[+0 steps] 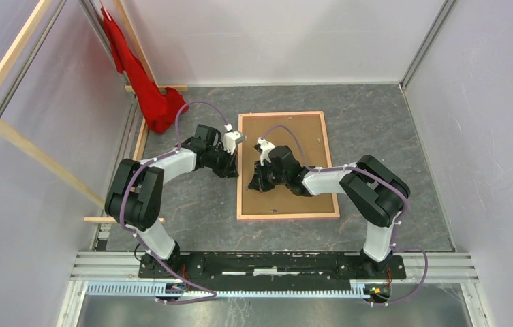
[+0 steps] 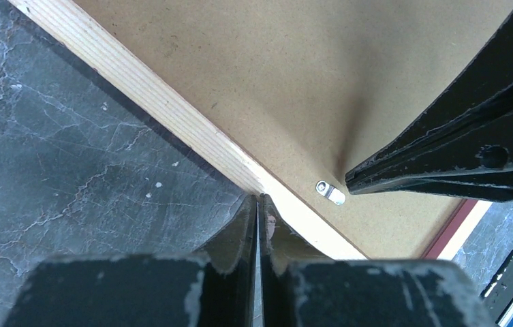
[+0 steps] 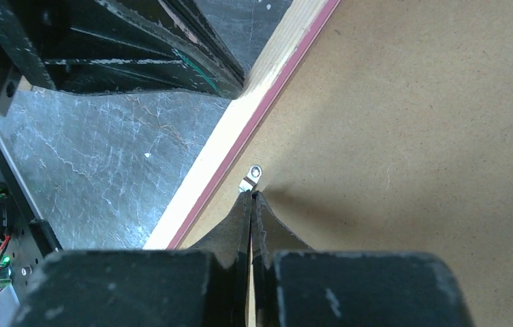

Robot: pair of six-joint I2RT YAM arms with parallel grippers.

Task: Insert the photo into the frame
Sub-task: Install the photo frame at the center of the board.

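Lengthwise near-to-far, frame [image 1: 281,114] lying back-up, left claw [image 2: 259,201] closed tight at its left rail, right claw [image 3: 251,194] closed tight

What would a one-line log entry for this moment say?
frame: back side up, backing board in | left end effector: shut, tip at frame rail | right end effector: shut, tip at metal tab

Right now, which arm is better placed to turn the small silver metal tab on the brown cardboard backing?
Probably right: the right gripper, shut, has its tip at the small silver metal tab; the left gripper, also shut, sits at the pale wooden frame rail instead.
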